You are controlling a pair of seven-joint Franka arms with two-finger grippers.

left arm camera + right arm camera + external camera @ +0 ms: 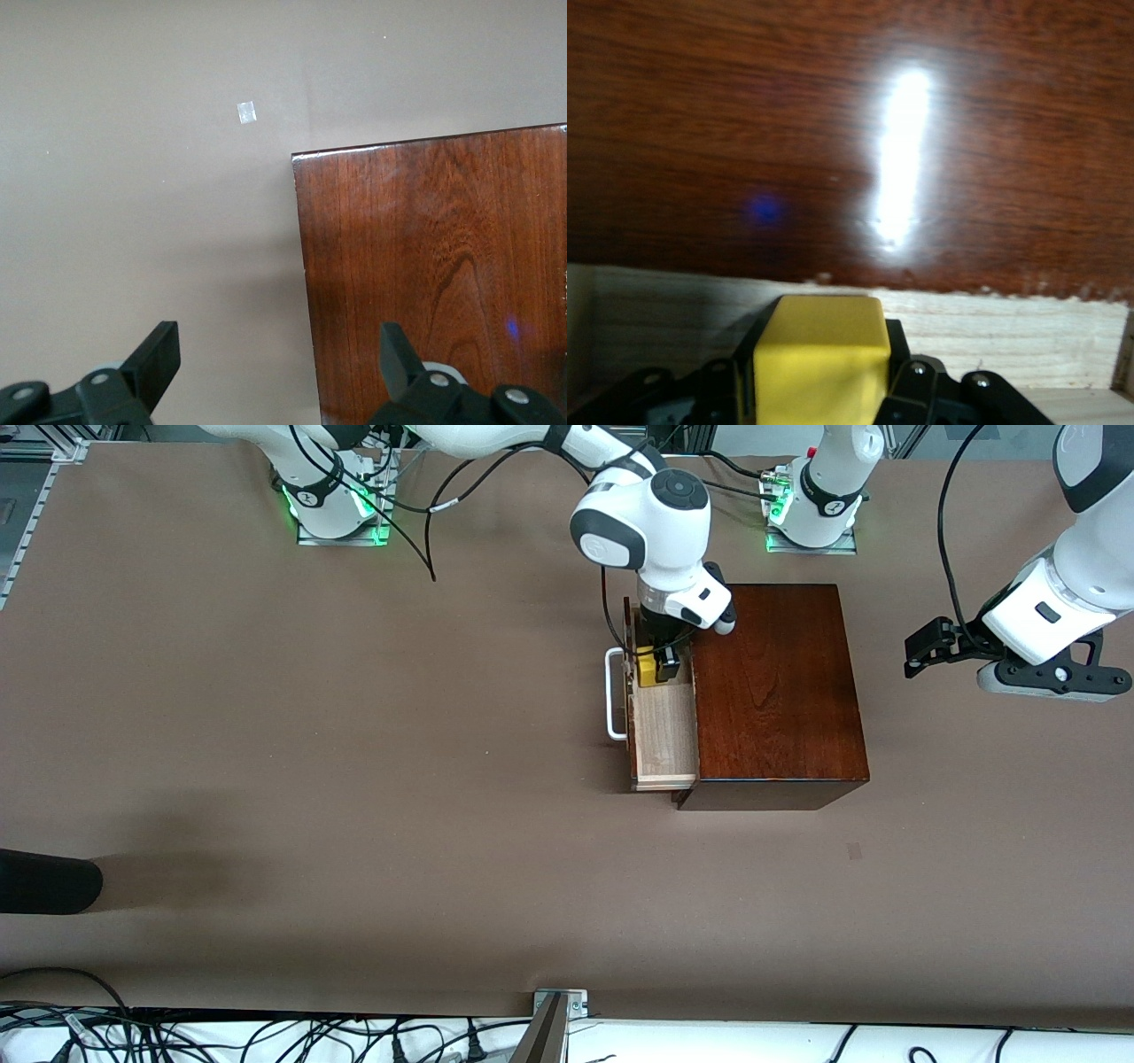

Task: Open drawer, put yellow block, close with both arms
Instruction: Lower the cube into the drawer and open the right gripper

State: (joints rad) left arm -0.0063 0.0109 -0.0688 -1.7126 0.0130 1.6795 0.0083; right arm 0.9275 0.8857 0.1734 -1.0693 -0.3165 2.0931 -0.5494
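While the drawer (663, 731) stands open, the right gripper (660, 664) hangs inside it, jaws clamped on the yellow block (649, 672); placing is underway, release next. The left gripper (928, 645) waits, jaws apart, over the bench (354, 779).

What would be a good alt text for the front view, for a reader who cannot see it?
The right pincer holds the yellow block over the open drawer of a dark wooden box, at the drawer's end farther from the camera. The left pincer waits open above the brown table, at the left arm's end.
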